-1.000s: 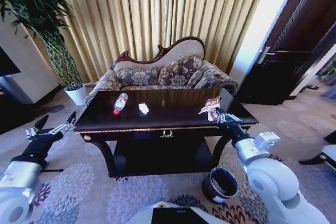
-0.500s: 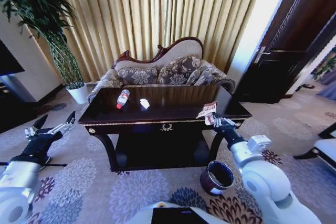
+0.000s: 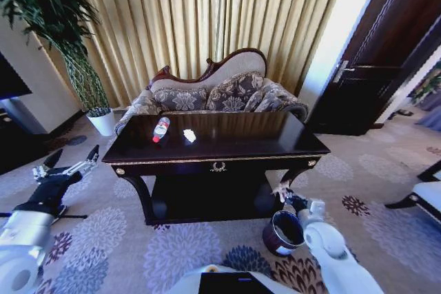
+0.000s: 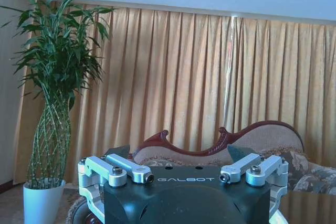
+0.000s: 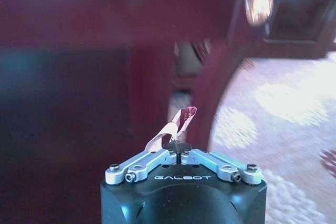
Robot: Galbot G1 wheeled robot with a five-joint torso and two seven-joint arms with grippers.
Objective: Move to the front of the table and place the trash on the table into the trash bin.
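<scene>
Trash wrapper (image 5: 176, 124) is pinched between closed fingers of the right gripper (image 3: 286, 197), held low just above the trash bin (image 3: 282, 233). Release is probably needed next. Bottle (image 3: 160, 129) and paper (image 3: 189, 135) are left on the table (image 3: 275, 146). Left gripper (image 3: 69, 168) is parked, spread apart.

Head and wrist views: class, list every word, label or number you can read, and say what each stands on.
"GALBOT": on the left gripper body.
"GALBOT": on the right gripper body.
Red label on the bottle: too small to read.
Print on the wrapper in the right gripper: too blurred to read.
</scene>
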